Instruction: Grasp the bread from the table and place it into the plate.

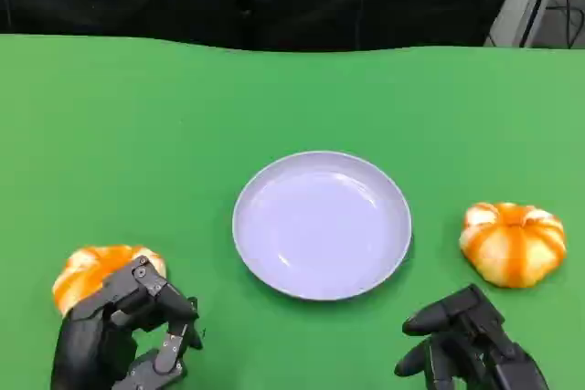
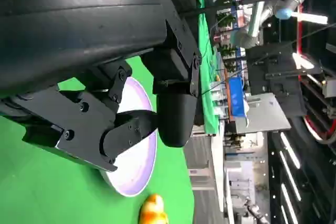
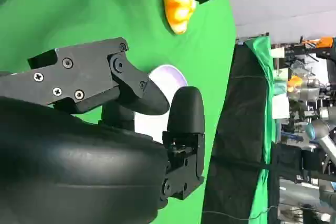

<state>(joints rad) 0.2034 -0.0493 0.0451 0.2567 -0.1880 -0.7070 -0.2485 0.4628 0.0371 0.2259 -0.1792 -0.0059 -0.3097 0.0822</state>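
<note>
At the frame's lower left the left hand (image 1: 119, 335) hovers with fingers curled around nothing, just in front of one bread (image 1: 102, 273); at lower right the right hand (image 1: 471, 344) hangs likewise, empty. Farther back, the plate (image 1: 322, 225) sits centre, and a second bread (image 1: 513, 242), round and lying slightly wider than deep, rests at mid-right on the green table (image 1: 183, 107).

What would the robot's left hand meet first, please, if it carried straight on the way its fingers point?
Probably nothing on the table: in the wrist view the left hand has its fingers aimed over the round lavender plate, though depth is unclear.
</note>
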